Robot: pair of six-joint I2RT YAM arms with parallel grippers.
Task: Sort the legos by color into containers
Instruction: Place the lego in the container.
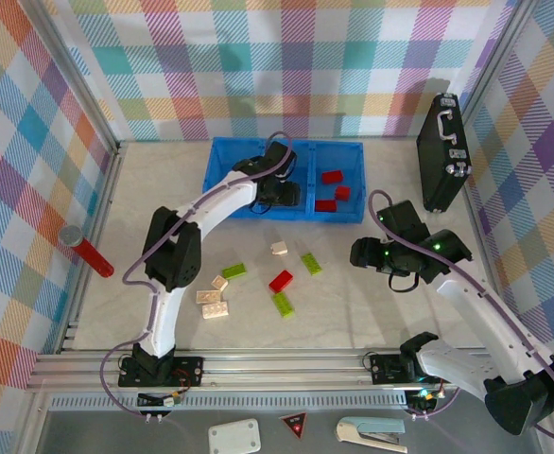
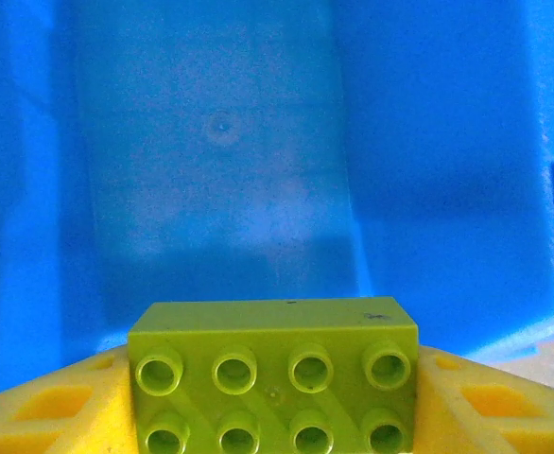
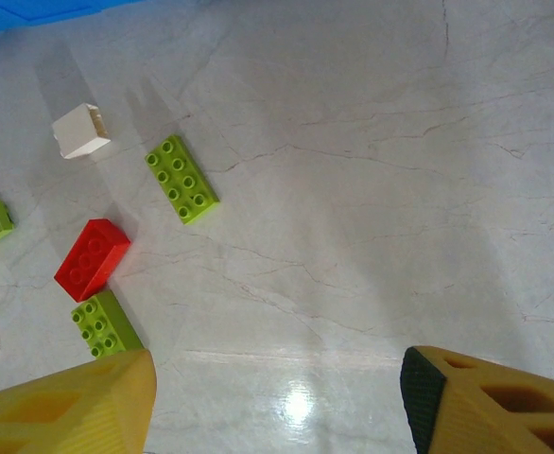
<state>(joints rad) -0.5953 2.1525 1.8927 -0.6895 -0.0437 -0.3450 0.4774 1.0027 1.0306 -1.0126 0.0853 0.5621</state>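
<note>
top external view: blue tray [image 1: 349, 159] on the far part of the surface [image 1: 372, 312], taken as landmark; three compartments side by side.
left end effector [image 1: 280, 194]: over the tray's middle compartment, as best the overhead view shows. yellow fingers [image 2: 45, 409] are closed part-way onto the short ends of a lime brick [image 2: 272, 369], studs toward the wrist camera, bare blue floor beyond it.
right end effector [image 3: 277, 397]: jaws part open with nothing between them; hangs over bare surface, near-right of the tray.
red bricks in tray [image 1: 331, 176]: three, all in the right compartment.
loose red brick [image 1: 281, 281]: one, on the surface on the near side of the tray's middle.
loose lime bricks [image 1: 311, 263]: three, scattered on the near side of the tray, around the red one.
loose cream bricks [image 1: 214, 309]: four. one small one lies closest to the tray's middle; three cluster on the near side of its left compartment.
handling, judged: light, rigid hard plastic with smooth sides, likely a little slippery; not fragile, so a short drop into the tray should do no harm.
where to take hold, judged: across two opposite flat faces, long sides or short ends, fingers square to them and low on the body under the studs. a skewed pinch may twist the brick or squirt it out.
progress, judged: red compartment begun, held lime brick poised for release; eight bricks lie outside the tray.
</note>
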